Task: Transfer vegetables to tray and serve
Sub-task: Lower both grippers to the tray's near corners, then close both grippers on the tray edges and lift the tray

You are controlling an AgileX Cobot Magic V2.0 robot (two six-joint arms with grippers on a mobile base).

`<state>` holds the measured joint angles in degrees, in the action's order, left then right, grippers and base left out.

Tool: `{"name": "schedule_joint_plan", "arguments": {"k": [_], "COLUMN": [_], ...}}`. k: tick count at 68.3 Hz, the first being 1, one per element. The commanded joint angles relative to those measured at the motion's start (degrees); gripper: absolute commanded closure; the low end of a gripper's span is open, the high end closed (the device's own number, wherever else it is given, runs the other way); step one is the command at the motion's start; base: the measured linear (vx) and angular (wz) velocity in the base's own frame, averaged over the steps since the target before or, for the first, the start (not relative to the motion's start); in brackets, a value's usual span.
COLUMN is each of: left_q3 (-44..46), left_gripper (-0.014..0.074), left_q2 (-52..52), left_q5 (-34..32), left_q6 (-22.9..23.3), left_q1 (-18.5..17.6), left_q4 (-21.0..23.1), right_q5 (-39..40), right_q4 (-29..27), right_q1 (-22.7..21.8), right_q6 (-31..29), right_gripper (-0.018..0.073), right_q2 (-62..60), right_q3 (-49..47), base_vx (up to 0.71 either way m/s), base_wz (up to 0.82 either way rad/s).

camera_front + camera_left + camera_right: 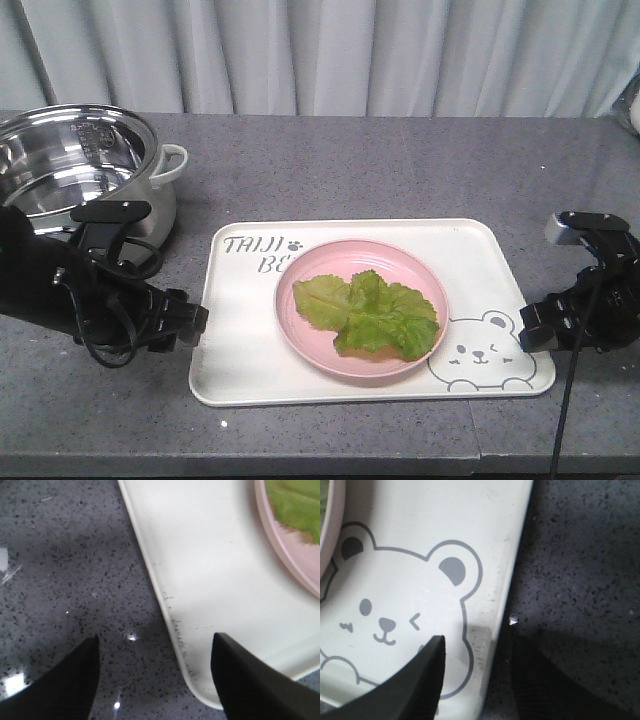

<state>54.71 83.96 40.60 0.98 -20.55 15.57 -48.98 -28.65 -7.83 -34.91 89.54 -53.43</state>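
Note:
The vegetables [368,312], flat green lettuce leaves, lie on a round pink plate [330,262] that stands on the cream tray [240,330]. My left gripper [195,325] is at the tray's left rim near the front corner. In the left wrist view it [155,636] is open, one finger over the tray [215,555] and one over the counter. My right gripper [525,335] is at the tray's right rim beside the bear drawing. It [479,640] is also open and straddles the rim of the tray [420,530]. A corner of the vegetables [295,505] shows on the plate [290,555].
A steel pot [80,170] with a white handle stands at the back left, just behind my left arm. The speckled grey counter [400,160] runs back to a curtain. Its front edge lies close below the tray.

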Motion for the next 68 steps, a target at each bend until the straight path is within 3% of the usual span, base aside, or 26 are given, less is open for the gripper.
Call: {"name": "schedule_joint_plan", "arguments": {"k": [1, 22, 31, 46, 56, 68], "left_q3": [1.02, 1.02, 1.02, 1.02, 1.02, 1.02], "left_gripper": [0.0126, 0.0126, 0.0126, 0.0126, 0.0134, 0.0213], "left_q2": [0.09, 3.88, 5.05, 5.91, 5.91, 5.91], "left_q5": [-2.57, -3.52, -3.22, -3.05, -2.95, -2.80], "left_q6": [0.61, -0.66, -4.18, -11.89, -11.90, -11.90], "left_q1": [0.10, 0.04, 0.04, 0.04, 0.04, 0.04], "left_q4": [2.23, 5.21, 8.03, 16.71, 16.78, 16.72], "right_q5": [0.98, 0.98, 0.98, 0.92, 0.72, 0.57], "right_q4": [-3.12, -3.71, -3.71, -3.65, -3.52, -3.51], "right_q1": [-0.13, -0.13, -0.13, -0.13, -0.13, -0.13], "right_q6": [-2.52, -3.18, -3.18, -3.18, -3.18, -3.18], "right_gripper": [0.0254, 0.0254, 0.0254, 0.0254, 0.0256, 0.0303], "right_q2": [-0.83, 0.90, 1.01, 1.01, 1.01, 1.01], "right_q3": [-1.40, -1.40, -1.40, -1.40, -1.40, -1.34], "base_vx": [0.00, 0.00, 0.00, 0.00, 0.00, 0.00], "base_wz": [0.00, 0.00, 0.00, 0.00, 0.00, 0.00]}}
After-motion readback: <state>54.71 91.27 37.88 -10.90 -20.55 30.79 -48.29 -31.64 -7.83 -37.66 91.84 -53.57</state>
